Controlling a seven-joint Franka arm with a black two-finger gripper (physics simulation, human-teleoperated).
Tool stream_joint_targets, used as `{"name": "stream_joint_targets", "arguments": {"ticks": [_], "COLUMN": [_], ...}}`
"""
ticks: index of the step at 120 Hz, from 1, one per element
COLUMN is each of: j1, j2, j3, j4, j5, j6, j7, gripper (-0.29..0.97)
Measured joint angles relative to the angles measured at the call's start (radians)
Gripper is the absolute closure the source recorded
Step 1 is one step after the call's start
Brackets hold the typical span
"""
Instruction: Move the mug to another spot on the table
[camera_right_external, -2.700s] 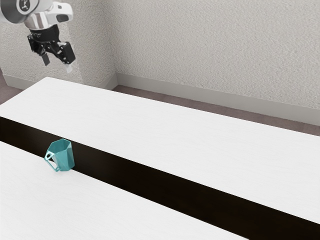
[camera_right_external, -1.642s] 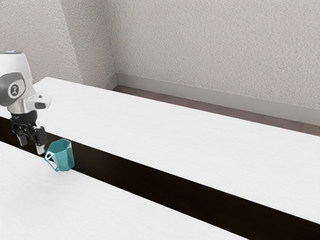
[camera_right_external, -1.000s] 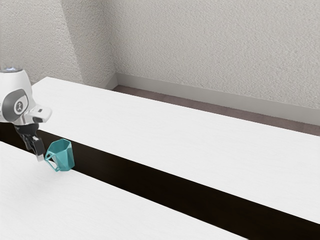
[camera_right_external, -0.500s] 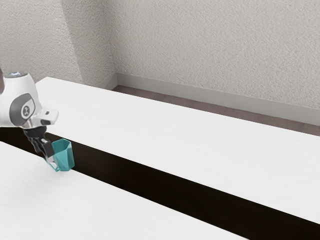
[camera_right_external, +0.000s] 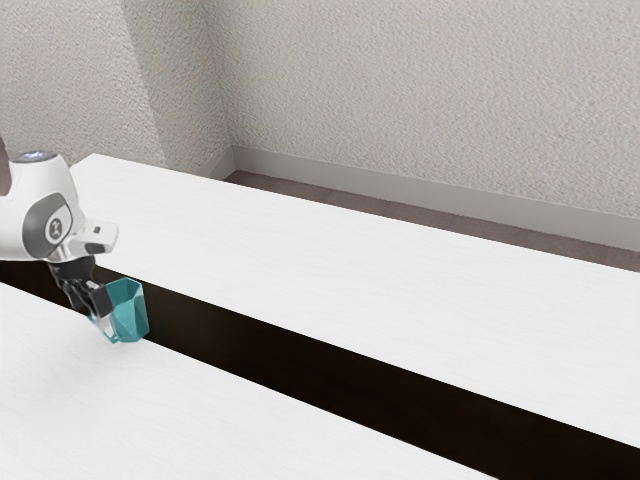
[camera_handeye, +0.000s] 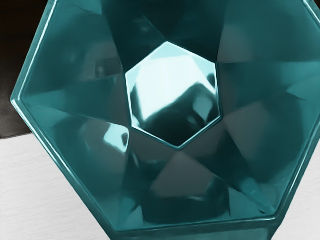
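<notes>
Lighting's flat and bright here, soft all over, no obvious single lamp. The white tabletop (camera_right_external: 400, 290) is close to washed out, with hardly any grain showing in the exterior view. The black band across it (camera_right_external: 300, 365) reads as solid dark, zero detail inside. The glossy teal faceted mug (camera_right_external: 128, 312) throws barely any shadow onto the white. The rough grey plaster wall (camera_right_external: 450, 90) is evenly lit. In the wrist view the mug's shiny inside catches a pale glare patch on its floor, darker reflections on some facets, and a thin bright line along the rim.
</notes>
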Motion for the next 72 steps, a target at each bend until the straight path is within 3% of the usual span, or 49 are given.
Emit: {"name": "stream_joint_targets", "arguments": {"ticks": [72], "j1": [-0.012], "j2": [0.036], "j3": [-0.001], "j4": [-0.001], "j5": [-0.002], "j6": [0.031], "j7": [-0.052], "gripper": [0.03]}}
